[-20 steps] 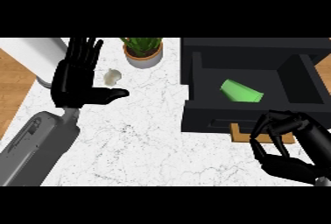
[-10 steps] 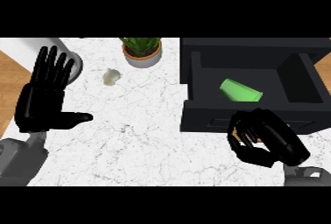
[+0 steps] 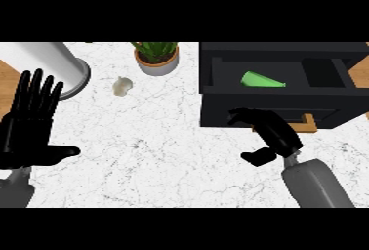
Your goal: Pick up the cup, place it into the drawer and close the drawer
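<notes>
A green cup (image 3: 261, 79) lies on its side inside the open black drawer (image 3: 281, 105) at the upper right of the marble counter. My right hand (image 3: 272, 134) is just in front of the drawer's front panel, fingers curled against its lower left part and holding nothing. My left hand (image 3: 30, 124) stands open at the left edge, fingers straight up and thumb out, touching nothing.
A white cylinder (image 3: 52, 63) stands at the back left. A potted plant (image 3: 156, 54) sits at the back middle, with a small pale object (image 3: 121, 86) near it. Wooden floor shows past the counter's left and right edges.
My right hand has risen from the lower right to the drawer's front panel. My left hand has dropped down and to the left. The cup stays in the drawer.
</notes>
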{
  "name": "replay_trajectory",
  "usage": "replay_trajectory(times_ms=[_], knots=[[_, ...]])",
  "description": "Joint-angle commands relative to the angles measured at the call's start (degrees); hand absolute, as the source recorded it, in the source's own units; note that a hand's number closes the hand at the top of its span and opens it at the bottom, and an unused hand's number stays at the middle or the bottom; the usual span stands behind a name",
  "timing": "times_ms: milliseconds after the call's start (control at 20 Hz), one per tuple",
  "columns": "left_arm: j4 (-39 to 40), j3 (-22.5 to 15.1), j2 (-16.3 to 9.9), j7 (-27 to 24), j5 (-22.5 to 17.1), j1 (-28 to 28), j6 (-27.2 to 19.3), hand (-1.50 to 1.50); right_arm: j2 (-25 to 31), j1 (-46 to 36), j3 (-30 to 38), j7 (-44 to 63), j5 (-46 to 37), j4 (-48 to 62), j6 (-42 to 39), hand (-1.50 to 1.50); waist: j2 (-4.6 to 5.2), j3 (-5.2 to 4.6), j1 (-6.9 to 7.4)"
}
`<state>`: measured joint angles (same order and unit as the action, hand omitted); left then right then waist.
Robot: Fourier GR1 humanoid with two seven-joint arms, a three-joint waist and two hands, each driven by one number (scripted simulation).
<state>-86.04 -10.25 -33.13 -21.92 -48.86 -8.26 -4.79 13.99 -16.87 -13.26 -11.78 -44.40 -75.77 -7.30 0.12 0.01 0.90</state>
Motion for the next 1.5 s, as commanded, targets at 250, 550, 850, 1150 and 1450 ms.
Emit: replay_trajectory(times_ms=[250, 550, 850, 1150, 1450], knots=[[5.9, 6.5, 0.5, -0.3, 0.4, 2.1, 10.3, -1.5, -3.4, -13.9, 5.3, -7.5, -3.1, 27.5, 5.6, -1.5, 0.18, 0.01, -0.14], [0.4, 7.2, 1.9, 0.2, 1.8, 6.2, 10.3, -1.5, -1.6, -25.9, 11.8, -14.3, -0.3, 43.6, 4.6, -1.5, 0.31, 0.05, 0.86], [5.8, 8.3, 2.4, -0.1, 2.4, 2.6, 13.6, -1.5, 2.3, -34.3, 15.1, -19.5, -0.2, 55.7, 4.3, -1.5, 0.91, 0.08, 1.62], [4.7, 7.3, 3.3, 0.1, 3.2, 2.3, 13.8, -1.5, 5.0, -38.5, 16.2, -19.7, -0.6, 61.8, 3.1, -1.5, 1.72, 0.15, 3.49], [4.9, 7.7, 2.7, 3.2, 3.4, -1.3, 11.5, -1.5, 6.3, -40.7, 17.1, -21.2, -0.1, 64.0, 2.4, -1.5, 1.78, 0.19, 3.52]])
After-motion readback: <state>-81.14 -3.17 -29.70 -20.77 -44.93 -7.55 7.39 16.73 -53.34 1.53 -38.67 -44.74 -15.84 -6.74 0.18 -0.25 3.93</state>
